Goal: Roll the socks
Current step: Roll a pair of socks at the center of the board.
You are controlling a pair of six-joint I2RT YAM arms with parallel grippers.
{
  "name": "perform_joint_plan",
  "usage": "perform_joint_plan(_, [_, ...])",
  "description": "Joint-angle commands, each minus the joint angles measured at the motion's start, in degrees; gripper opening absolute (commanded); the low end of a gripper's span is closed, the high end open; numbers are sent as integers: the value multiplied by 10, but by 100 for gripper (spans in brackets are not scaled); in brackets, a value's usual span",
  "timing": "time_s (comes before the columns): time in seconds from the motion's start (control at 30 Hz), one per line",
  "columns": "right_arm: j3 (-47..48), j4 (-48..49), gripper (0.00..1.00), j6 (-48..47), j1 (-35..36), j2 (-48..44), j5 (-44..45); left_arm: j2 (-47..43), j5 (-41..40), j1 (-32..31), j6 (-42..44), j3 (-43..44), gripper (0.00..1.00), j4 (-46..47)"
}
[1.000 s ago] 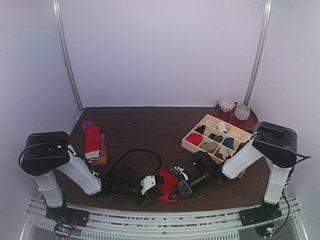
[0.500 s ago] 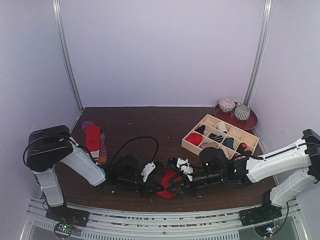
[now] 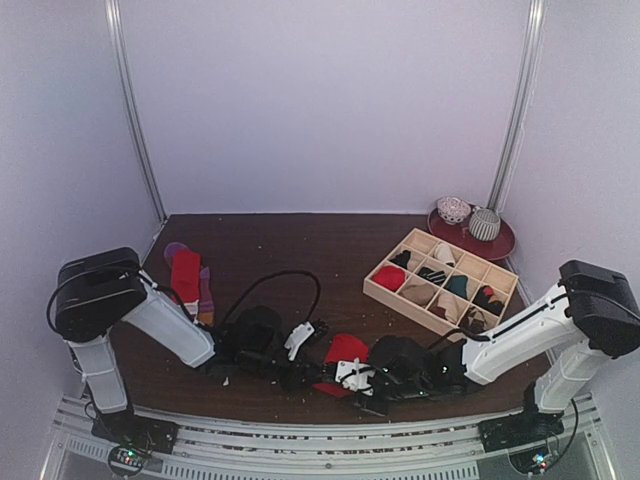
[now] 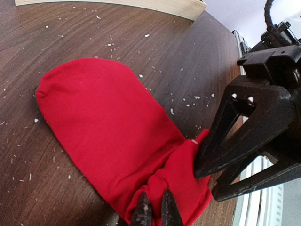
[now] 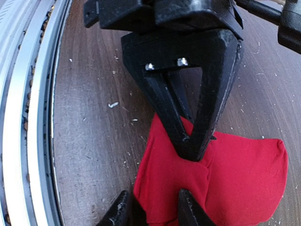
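A plain red sock [image 3: 346, 350] lies flat near the table's front edge, with its rounded toe pointing away from the left wrist camera [image 4: 103, 122]. My left gripper [image 4: 153, 213] is shut on a bunched fold at the sock's near end. It shows in the top view [image 3: 318, 372] and as a closed V in the right wrist view [image 5: 188, 149]. My right gripper [image 5: 153, 212] is open, its fingers straddling the same end of the sock [image 5: 235, 174]. It also shows in the top view [image 3: 340, 384] and the left wrist view [image 4: 207, 181]. More socks [image 3: 186, 280], red and a purple-orange one, lie at the left.
A pale wooden grid tray [image 3: 385, 290] with rolled socks in its cells stands at the right, and its edge shows in the left wrist view [image 4: 141, 4]. A red plate [image 3: 500, 245] with a patterned bowl and a striped pot sits at the back right. A metal rail [image 5: 28, 117] runs along the table's front edge.
The right arm has turned its gripper. Its gripper is still at the sock's near end, opposite my left gripper, and more of the sock now shows.
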Motion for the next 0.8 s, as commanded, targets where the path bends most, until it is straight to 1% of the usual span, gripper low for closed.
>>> perform_joint_plan(0.0, [10, -1, 31, 7, 0, 30, 53, 31, -9, -3, 17, -22, 3, -128])
perform_joint_plan(0.07, [11, -8, 25, 33, 0, 44, 53, 11, -10, -4, 32, -26, 15, -111])
perform_joint_plan(0.13, [14, -24, 18, 61, 0, 61, 57, -21, -18, -3, 48, -33, 22, -95])
perform_joint_plan(0.2, [8, -29, 13, 86, -1, 70, 50, -60, -32, -4, 69, -39, 27, -89])
perform_joint_plan(0.27, [-7, -21, 11, 113, -4, 67, 26, -103, -49, -4, 95, -48, 30, -86])
perform_joint_plan(0.33, [-15, -12, 10, 149, -16, 58, -52, -152, -65, -4, 122, -66, 34, -70])
perform_joint_plan(0.4, [-24, 6, 9, 192, -30, 50, -132, -213, -76, -4, 147, -107, 39, -34])
perform_joint_plan(0.47, [-36, 39, 10, 246, -52, 54, -218, -262, -80, -6, 175, -147, 50, 18])
perform_joint_plan(0.53, [-46, 85, 10, 315, -72, 69, -292, -297, -78, -13, 201, -181, 56, 58])
perform_joint_plan(0.63, [-61, 167, 10, 412, -105, 112, -388, -300, -76, -35, 238, -206, 63, 120])
perform_joint_plan(0.77, [-72, 272, 10, 507, -128, 152, -446, -218, -49, -44, 250, -191, 69, 171])
